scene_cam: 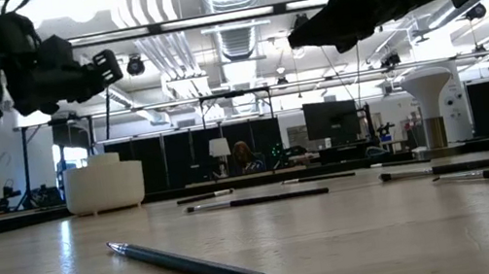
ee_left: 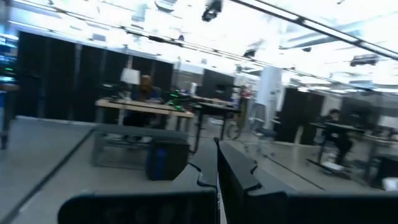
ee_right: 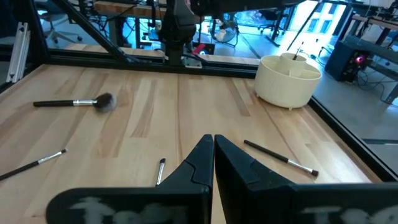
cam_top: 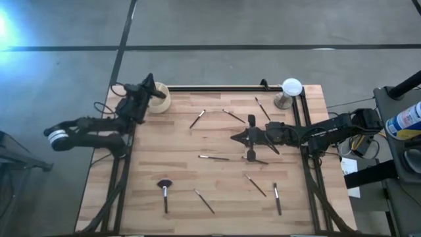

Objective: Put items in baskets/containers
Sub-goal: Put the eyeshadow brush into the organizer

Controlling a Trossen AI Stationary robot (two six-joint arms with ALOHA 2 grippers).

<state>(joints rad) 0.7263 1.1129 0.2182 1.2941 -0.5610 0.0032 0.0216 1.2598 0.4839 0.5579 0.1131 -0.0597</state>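
Note:
Several thin makeup brushes lie flat on the wooden table (cam_top: 145, 164), among them one with a fluffy dark head (cam_top: 164, 185) near the front and a dark one (scene_cam: 192, 268) closest to the low camera. The cream cup (cam_top: 160, 102) with inner dividers stands at the far left corner (ee_right: 289, 79). My left gripper (cam_top: 160, 93) hangs shut above the cup's rim, tilted slightly upward, with nothing between its fingers (ee_left: 217, 165). My right gripper (cam_top: 235, 138) hovers shut over the table's middle (ee_right: 213, 144), clear of the brushes.
A white dome on a metal stand (cam_top: 291, 90) sits at the far right corner. A black frame rail (cam_top: 217, 87) runs along the far edge and down both sides. Bare wood lies between the scattered brushes at the left half.

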